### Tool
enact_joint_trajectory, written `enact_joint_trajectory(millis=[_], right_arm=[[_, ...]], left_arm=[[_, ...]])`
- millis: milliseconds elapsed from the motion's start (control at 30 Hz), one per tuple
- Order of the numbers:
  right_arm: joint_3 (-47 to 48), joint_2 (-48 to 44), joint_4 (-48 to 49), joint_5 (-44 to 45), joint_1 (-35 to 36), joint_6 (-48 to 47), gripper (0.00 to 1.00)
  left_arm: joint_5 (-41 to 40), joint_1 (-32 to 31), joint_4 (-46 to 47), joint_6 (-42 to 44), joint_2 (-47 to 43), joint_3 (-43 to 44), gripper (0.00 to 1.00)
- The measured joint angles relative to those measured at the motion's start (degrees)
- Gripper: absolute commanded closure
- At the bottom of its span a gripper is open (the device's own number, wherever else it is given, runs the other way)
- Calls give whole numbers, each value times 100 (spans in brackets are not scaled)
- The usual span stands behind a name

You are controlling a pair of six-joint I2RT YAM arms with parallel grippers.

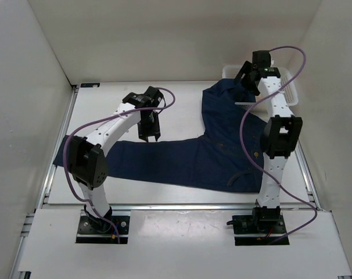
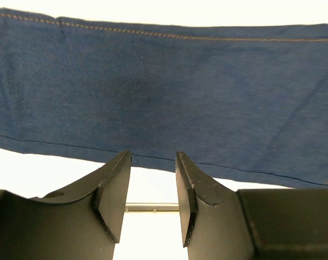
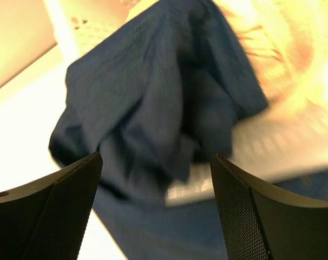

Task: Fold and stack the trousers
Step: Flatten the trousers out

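Observation:
The trousers [image 1: 182,157] are dark navy jeans lying on the white table. One leg runs left, and the other end rises at the back right and drapes over a white basket [image 1: 290,88]. My left gripper [image 1: 150,138] hangs over the upper edge of the long leg, open and holding nothing. In the left wrist view the leg [image 2: 164,92] with tan stitching lies just beyond the left gripper [image 2: 152,158]. My right gripper [image 1: 248,86] is above the bunched cloth at the basket. In the right wrist view it [image 3: 156,162] stands wide open, with the crumpled trousers [image 3: 153,92] beyond it.
The basket's white lattice rim [image 3: 91,32] shows behind and under the cloth. White walls enclose the table on three sides. A metal rail [image 1: 53,174] runs along the left edge, where the leg's end [image 1: 63,156] reaches.

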Motion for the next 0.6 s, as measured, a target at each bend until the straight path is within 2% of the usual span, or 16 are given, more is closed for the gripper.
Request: enact_joint_trajectory(millis=[100,200,233,333,367,400,500,600], right_arm=[[702,769,-57,-83,-4,17,19],[1130,1268,-96,-125,-2,42,38],[1250,1379,-107,-138,-2,52,51],[1432,1528,-98,-238,-22,72,77],[1447,1530,-92,-273,-28,87,95],[1462,1528,-92,-297,-37,68,100],[1451,1482,-48,-420,-48,85,100],[1003,1167,219,-682,-37,-61,100]], left_arm=[[-2,-4,-42,4,120,-129,50],[-2,-13,-42,20,190,-232,50],[-2,-15,-37,22,203,-245,50],[-26,-17,-33,28,234,-260,50],[-39,-17,-33,33,238,-262,50],[-50,-17,-33,35,238,-262,50],[-105,-17,-35,37,238,-262,50],[-151,-20,-35,13,236,-278,50]])
